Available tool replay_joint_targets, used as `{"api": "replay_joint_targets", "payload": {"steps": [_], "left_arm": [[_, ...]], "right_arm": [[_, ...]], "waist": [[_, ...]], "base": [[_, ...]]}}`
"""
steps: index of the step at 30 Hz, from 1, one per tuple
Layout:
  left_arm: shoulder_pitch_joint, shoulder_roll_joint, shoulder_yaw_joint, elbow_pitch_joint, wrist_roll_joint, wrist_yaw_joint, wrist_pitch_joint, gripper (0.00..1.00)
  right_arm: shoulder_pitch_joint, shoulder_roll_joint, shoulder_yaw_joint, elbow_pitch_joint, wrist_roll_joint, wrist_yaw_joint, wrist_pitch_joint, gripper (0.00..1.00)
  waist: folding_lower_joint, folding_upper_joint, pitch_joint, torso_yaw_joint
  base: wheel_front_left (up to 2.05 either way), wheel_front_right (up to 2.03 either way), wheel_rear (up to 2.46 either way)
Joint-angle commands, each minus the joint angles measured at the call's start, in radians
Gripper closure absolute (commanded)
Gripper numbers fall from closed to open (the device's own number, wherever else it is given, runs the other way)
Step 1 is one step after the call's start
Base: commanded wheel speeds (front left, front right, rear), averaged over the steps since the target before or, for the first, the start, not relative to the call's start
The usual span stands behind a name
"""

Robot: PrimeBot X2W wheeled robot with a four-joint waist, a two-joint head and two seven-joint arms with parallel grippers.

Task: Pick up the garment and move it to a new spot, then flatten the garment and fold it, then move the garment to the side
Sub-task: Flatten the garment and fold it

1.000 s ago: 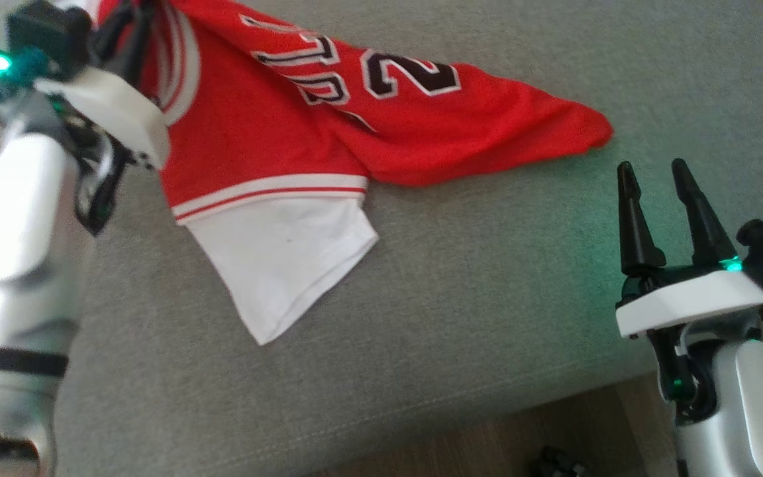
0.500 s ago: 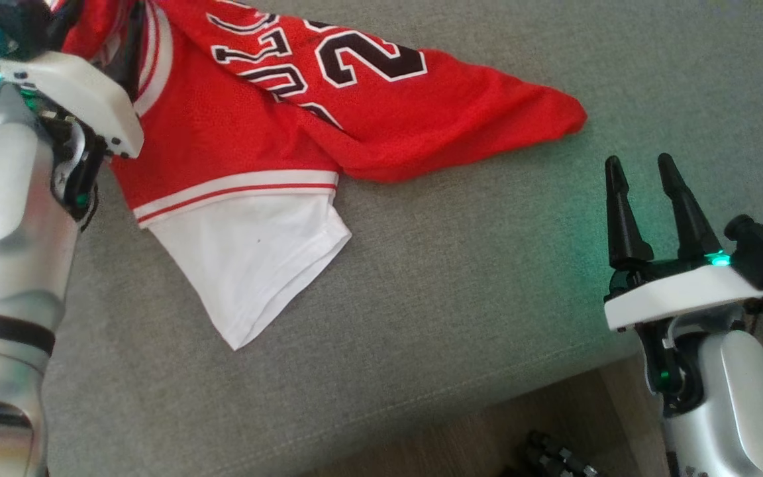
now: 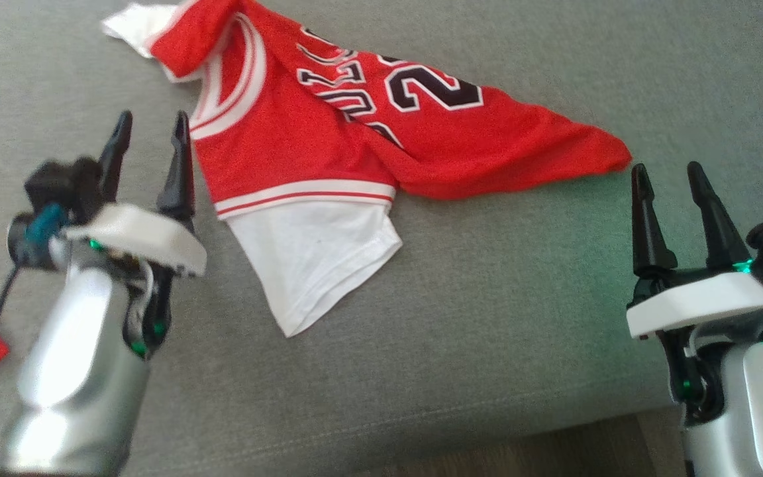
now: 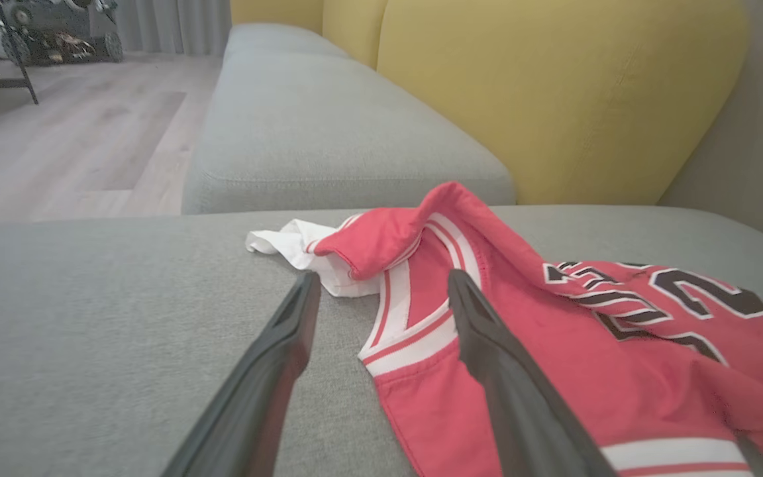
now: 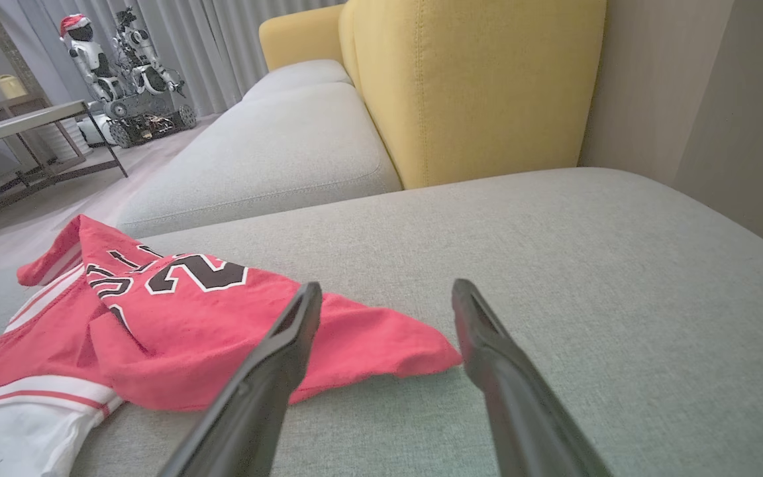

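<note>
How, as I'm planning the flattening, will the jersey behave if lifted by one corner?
Probably floppy: the jersey lies crumpled, folded over its number. Likely light, since the cloth drapes flat on the sofa. Pinched at one corner, it would probably sag.

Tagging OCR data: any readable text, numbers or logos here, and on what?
"2", black with white outline, on the red-and-white fabric jersey; a second digit beside it is partly folded.
Black arched lettering beside the number: creased, unreadable.
Nothing else legible.
</note>
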Motion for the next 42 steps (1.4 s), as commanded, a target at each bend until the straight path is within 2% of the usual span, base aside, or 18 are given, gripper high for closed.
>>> {"api": "replay_joint_targets", "payload": {"steps": [1, 8, 19, 35, 38, 42], "left_arm": [[0.045, 0.02, 0.054, -0.107, 0.021, 0.03, -0.012, 0.0], [0.279, 0.01, 0.09, -0.335, 0.066, 0.109, -0.012, 0.0], [0.462, 0.007, 0.073, -0.454, 0.102, 0.163, -0.009, 0.0], [0.471, 0.011, 0.047, -0.472, 0.099, 0.168, 0.02, 0.0], [0.449, 0.001, 0.024, -0.464, 0.09, 0.148, 0.036, 0.0], [0.408, -0.03, -0.032, -0.418, 0.066, 0.1, 0.087, 0.0]], "right_arm": [[0.006, -0.005, 0.015, -0.046, -0.012, -0.001, 0.01, 0.0], [0.036, -0.005, 0.017, -0.061, -0.042, -0.001, 0.027, 0.0], [0.097, -0.005, 0.027, -0.064, -0.066, -0.001, 0.054, 0.0], [0.106, -0.005, 0.041, -0.09, -0.071, -0.001, 0.073, 0.0], [0.103, -0.005, 0.046, -0.093, -0.071, -0.001, 0.077, 0.0], [0.092, -0.005, 0.058, -0.098, -0.07, -0.001, 0.081, 0.0]], "waist": [[0.0, 0.0, -0.045, 0.041], [0.0, 0.0, -0.111, 0.082], [0.0, 0.0, -0.185, 0.105], [0.0, 0.0, -0.19, 0.115], [0.0, 0.0, -0.178, 0.122], [0.0, 0.0, -0.149, 0.127]], "base": [[0.0, 0.0, 0.0], [0.0, 0.0, 0.0], [0.0, 0.0, 0.0], [0.0, 0.0, 0.0], [0.0, 0.0, 0.0], [0.0, 0.0, 0.0]]}}
